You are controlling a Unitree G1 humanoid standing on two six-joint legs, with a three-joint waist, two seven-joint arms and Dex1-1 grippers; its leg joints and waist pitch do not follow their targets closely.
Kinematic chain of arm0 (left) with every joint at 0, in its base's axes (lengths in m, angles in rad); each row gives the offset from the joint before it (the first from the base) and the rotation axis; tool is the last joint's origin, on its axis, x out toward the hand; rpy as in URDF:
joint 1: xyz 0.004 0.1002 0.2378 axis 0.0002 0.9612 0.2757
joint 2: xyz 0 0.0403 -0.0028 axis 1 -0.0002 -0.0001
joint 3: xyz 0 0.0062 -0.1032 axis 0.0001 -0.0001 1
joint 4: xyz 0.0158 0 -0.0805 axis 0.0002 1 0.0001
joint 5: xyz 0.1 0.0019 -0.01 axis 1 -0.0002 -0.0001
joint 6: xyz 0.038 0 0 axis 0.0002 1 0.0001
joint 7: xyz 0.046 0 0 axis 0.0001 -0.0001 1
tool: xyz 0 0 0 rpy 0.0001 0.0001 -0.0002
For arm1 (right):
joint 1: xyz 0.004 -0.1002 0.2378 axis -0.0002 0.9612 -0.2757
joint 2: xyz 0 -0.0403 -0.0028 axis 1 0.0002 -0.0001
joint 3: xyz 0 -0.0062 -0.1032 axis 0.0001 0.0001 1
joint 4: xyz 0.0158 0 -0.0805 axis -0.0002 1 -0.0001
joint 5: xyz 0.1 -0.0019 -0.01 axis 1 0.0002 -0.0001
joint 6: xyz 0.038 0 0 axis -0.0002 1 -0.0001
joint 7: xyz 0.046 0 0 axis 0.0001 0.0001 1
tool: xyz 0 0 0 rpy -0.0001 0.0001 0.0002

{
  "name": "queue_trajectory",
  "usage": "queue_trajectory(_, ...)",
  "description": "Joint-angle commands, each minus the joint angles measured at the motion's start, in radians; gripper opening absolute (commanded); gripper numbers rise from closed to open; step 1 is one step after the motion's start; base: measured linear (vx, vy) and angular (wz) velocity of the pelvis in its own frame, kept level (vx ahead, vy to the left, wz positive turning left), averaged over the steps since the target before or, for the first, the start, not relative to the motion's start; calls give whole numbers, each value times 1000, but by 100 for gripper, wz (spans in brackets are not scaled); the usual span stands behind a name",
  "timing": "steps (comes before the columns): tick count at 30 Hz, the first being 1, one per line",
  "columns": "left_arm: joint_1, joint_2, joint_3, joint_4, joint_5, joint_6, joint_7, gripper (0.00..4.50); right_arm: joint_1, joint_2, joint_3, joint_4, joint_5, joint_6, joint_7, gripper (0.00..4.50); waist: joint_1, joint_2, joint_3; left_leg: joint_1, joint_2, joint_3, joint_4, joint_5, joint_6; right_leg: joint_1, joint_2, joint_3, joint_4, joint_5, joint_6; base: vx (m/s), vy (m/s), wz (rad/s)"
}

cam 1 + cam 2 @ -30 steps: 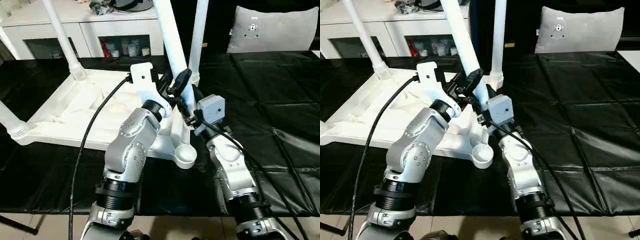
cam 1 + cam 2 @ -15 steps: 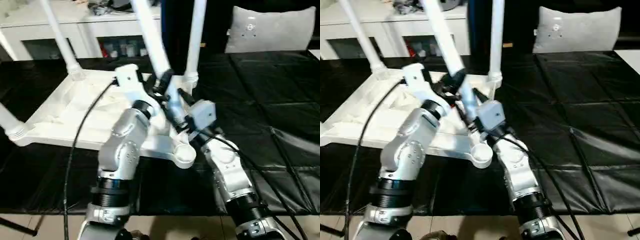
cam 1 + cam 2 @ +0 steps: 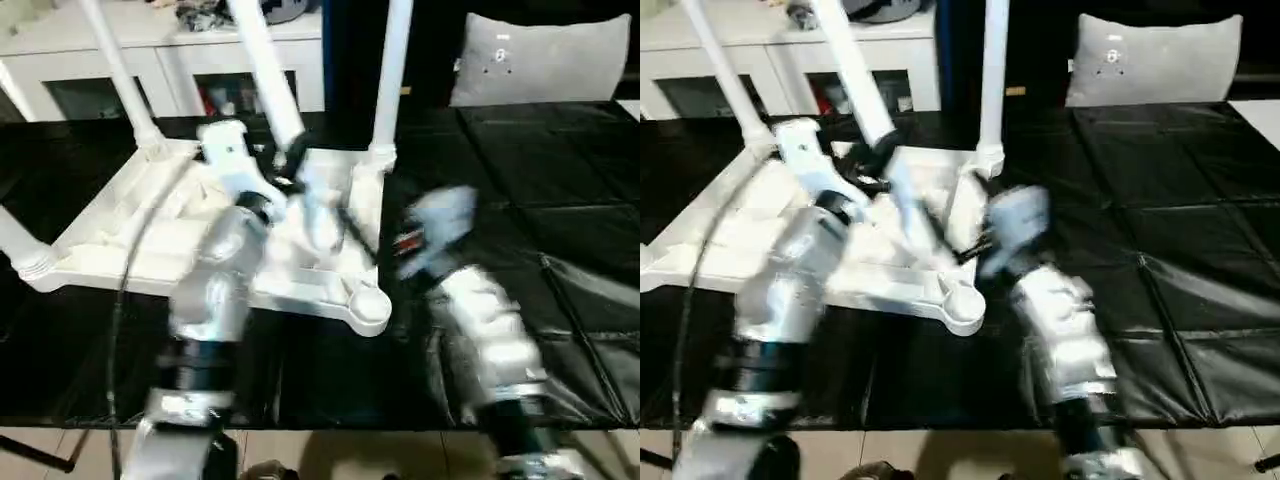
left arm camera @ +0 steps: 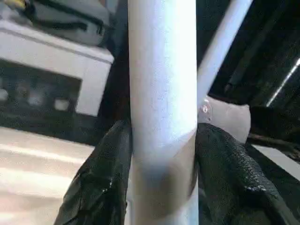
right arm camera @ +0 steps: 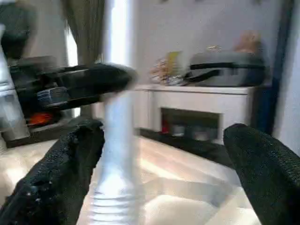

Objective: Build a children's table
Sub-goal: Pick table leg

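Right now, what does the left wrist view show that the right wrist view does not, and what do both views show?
Left wrist view: the left gripper closed on a long white tubular leg, one black finger on each side, and a grey cushion behind.

Right wrist view: the right gripper with fingers wide apart, empty, and the white ribbed tabletop below.

Both: that leg and the white cabinet.

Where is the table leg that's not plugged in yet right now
In the left eye view the loose leg leans over the upside-down tabletop, clamped in the left end effector, left of the upright far-corner leg.
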Motion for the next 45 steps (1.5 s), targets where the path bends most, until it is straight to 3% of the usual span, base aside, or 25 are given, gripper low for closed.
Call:
queue_trajectory(1,-16,30,1,-6,-10,31,-60,183,-17,-19,-48,-29,44,92,-29,450,2,-7,-77,16,106,-54,-72,-106,99,53,-124,85,-58,-158,-102,0,0,0)
queue_trajectory(2,-16,32,1,-7,-13,34,-64,183,-18,-22,-50,-31,48,102,-28,450,3,-8,-77,16,105,-53,-71,-104,97,55,-124,85,-58,-160,-106,0,0,0)
queue_trajectory(5,-15,61,3,-23,-60,81,-129,183,-38,-62,-90,-52,128,258,-16,450,6,-9,-77,16,104,-51,-70,-90,100,56,-125,86,-59,-164,-110,0,0,0)
queue_trajectory(6,-15,69,6,-31,-82,103,-151,183,-47,-79,-99,-50,150,310,-8,450,6,-15,-78,16,103,-50,-69,-88,101,55,-124,85,-59,-164,-108,0,0,0)
queue_trajectory(7,-15,69,6,-31,-82,103,-151,183,-47,-79,-99,-50,150,310,-8,450,7,-13,-79,15,102,-51,-68,-80,100,57,-126,84,-57,-164,-111,0,0,0)
queue_trajectory(10,-8,106,9,-60,-161,178,-240,183,-63,-153,-111,-62,228,463,50,450,12,-18,-79,14,99,-49,-65,-58,104,61,-127,84,-55,-166,-110,0,0,0)
queue_trajectory(12,-4,117,13,-72,-189,205,-267,183,-71,-166,-126,-65,291,523,88,450,13,-18,-78,14,100,-48,-64,-58,109,57,-125,84,-58,-185,-106,0,0,0)
queue_trajectory(15,-5,128,12,-77,-195,219,-288,183,-77,-181,-129,-75,328,569,121,450,18,-21,-78,15,100,-47,-63,-49,110,55,-124,81,-61,-200,-98,0,0,0)
queue_trajectory(20,-13,140,10,-92,-223,229,-337,183,-93,-218,-111,-88,352,597,205,450,28,-23,-77,16,100,-46,-64,-56,95,54,-124,81,-67,-246,-74,0,0,0)
queue_trajectory(28,3,162,-26,-159,-317,284,-495,183,-118,-271,-82,-113,405,654,339,450,41,-24,-77,17,101,-44,-63,-50,98,52,-126,83,-64,-235,-87,0,0,0)
queue_trajectory(33,2,177,-49,-181,-355,314,-571,183,-132,-295,-60,-107,401,635,421,450,52,-27,-76,18,100,-43,-64,-54,87,53,-124,82,-67,-281,-65,0,0,0)
queue_trajectory(38,-4,207,-96,-201,-382,350,-676,183,-162,-339,-17,-118,434,661,563,450,55,-28,-77,17,101,-43,-62,-40,103,52,-123,82,-65,-260,-71,0,0,0)
queue_trajectory(45,-13,208,-115,-210,-386,346,-722,183,-194,-356,25,-85,422,684,649,389,58,-31,-77,16,101,-43,-61,-39,100,53,-124,81,-66,-283,-67,0,0,0)
